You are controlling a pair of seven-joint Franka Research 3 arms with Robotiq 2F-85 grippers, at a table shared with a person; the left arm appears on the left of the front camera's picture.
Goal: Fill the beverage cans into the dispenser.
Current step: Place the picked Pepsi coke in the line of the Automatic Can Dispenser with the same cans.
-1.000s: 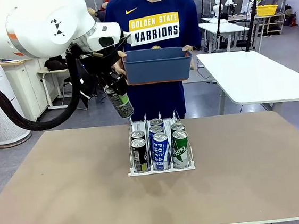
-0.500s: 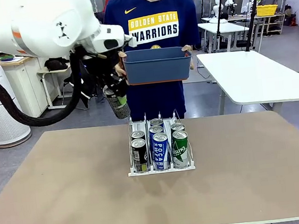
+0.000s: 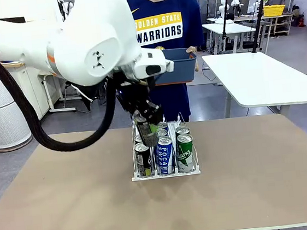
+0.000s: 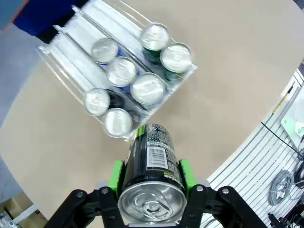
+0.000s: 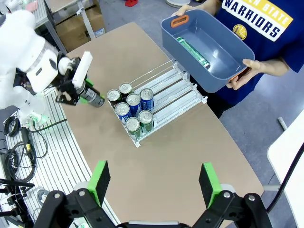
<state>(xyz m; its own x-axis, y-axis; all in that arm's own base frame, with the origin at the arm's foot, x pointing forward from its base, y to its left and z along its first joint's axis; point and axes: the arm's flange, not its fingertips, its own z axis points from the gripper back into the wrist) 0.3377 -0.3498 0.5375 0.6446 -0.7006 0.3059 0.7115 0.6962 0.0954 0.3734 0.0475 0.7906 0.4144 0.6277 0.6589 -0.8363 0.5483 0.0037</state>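
Observation:
My left gripper (image 4: 152, 176) is shut on a black-and-green beverage can (image 4: 152, 183), its green pads (image 4: 116, 175) pressed on both sides. In the front view that can (image 3: 146, 131) hangs tilted above the table, on the near side of the dispenser's (image 3: 165, 173) left lane. The dispenser (image 4: 80, 28) holds several upright cans (image 4: 148, 88) towards its front lip: black-and-green (image 3: 143, 160), blue-and-white (image 3: 165, 155) and green (image 3: 185, 153). In the right wrist view the held can (image 5: 92, 98) lies beside the dispenser (image 5: 173, 88). My right gripper (image 5: 154, 185) stands open high above the table.
A person at the far side holds a dark blue bin (image 3: 184, 70) in both hands. In the right wrist view one green can (image 5: 192, 50) lies in the bin (image 5: 209, 78). The back halves of the dispenser's lanes are free. A white table (image 3: 265, 81) stands at the right.
My left arm has swung right and down from beside the bin, carrying the black-and-green can to the dispenser. The bin and the cans in the rack have not moved.

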